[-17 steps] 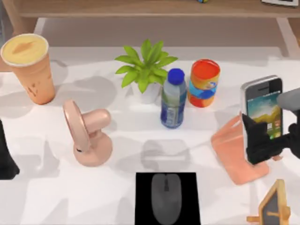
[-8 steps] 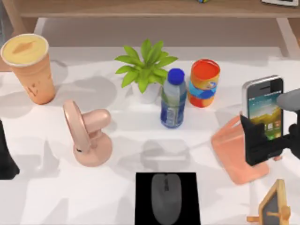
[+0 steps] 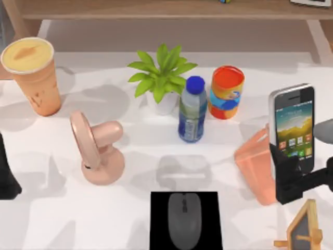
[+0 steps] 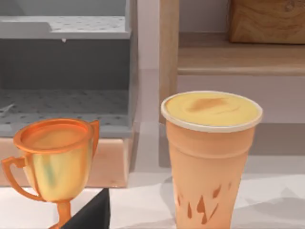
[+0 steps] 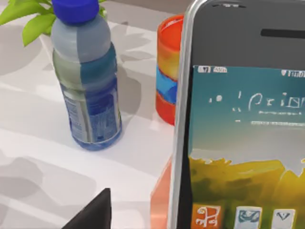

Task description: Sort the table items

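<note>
Smartphone: upright on salmon stand, placing step. Right gripper at its base, apparently released, grip uncertain. Next: clear retreat without toppling.

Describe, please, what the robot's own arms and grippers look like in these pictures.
The right gripper is matte black and blocky, with flat angular fingers, on a rounded grey wrist link at the top view's right edge. The left arm appears as a plain black shape at the left edge. No cables or markings are visible on either.
</note>
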